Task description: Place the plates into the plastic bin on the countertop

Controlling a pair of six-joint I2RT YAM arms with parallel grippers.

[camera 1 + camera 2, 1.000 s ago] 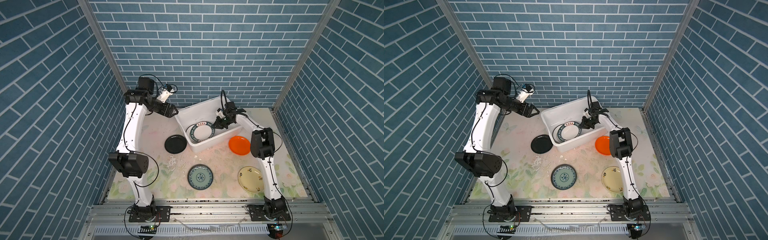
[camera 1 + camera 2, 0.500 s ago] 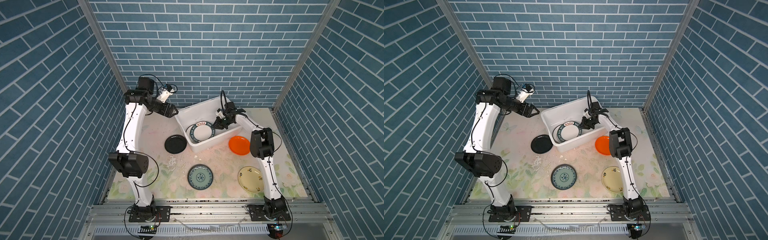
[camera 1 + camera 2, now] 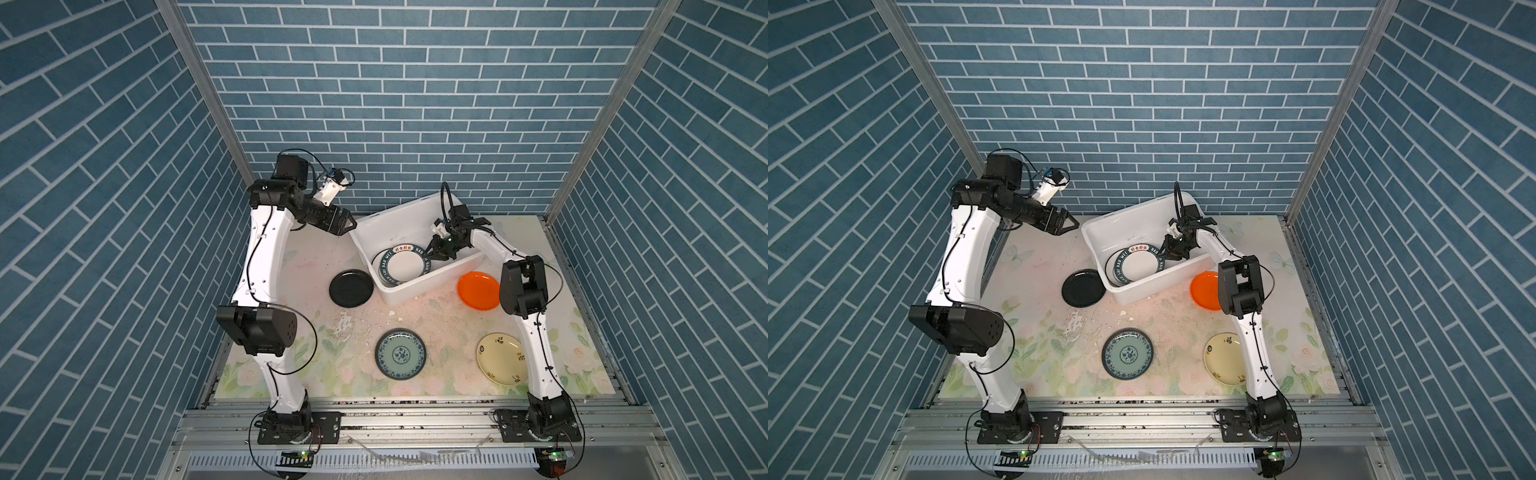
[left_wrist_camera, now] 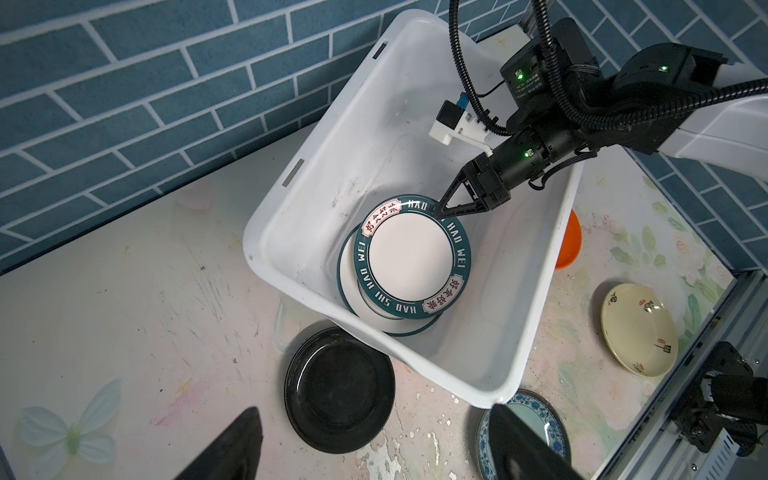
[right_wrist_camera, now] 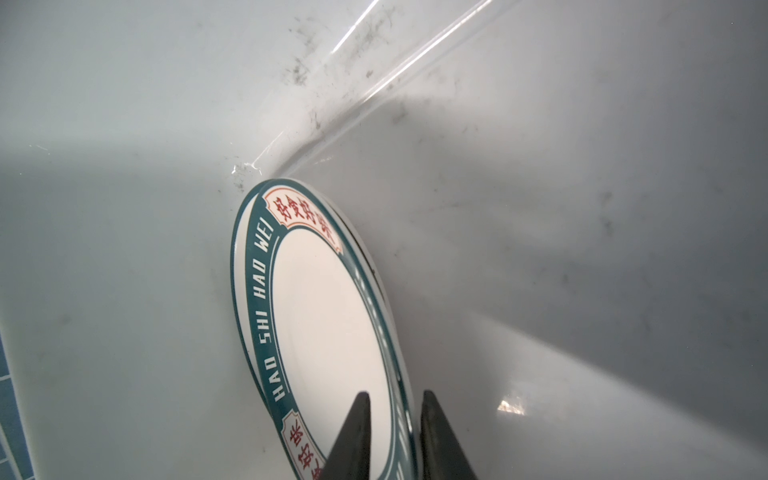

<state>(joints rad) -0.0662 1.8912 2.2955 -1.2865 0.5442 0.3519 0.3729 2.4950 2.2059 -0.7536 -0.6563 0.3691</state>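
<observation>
The white plastic bin (image 3: 386, 216) (image 3: 1121, 224) (image 4: 291, 178) stands at the back of the countertop (image 3: 316, 257). Inside it a white plate with a dark lettered rim (image 3: 401, 266) (image 4: 409, 257) (image 5: 328, 332) leans on another teal-rimmed plate (image 4: 349, 291). My right gripper (image 3: 432, 254) (image 4: 440, 210) (image 5: 395, 395) reaches into the bin and straddles the lettered plate's rim, jaws slightly parted. My left gripper (image 3: 349, 226) (image 4: 374, 409) hangs open and empty above the bin's left corner. A black plate (image 3: 351, 288) (image 4: 338, 388) lies left of the bin.
An orange plate (image 3: 478, 291) lies right of the bin, partly under my right arm. A teal patterned plate (image 3: 400, 354) and a cream-yellow plate (image 3: 498, 365) lie nearer the front. Blue brick walls close three sides; a grey metal rail (image 3: 415, 415) runs along the front.
My right gripper's jaws have parted a little around the lettered plate's rim, and the plate now rests in the bin. The left arm has not moved.
</observation>
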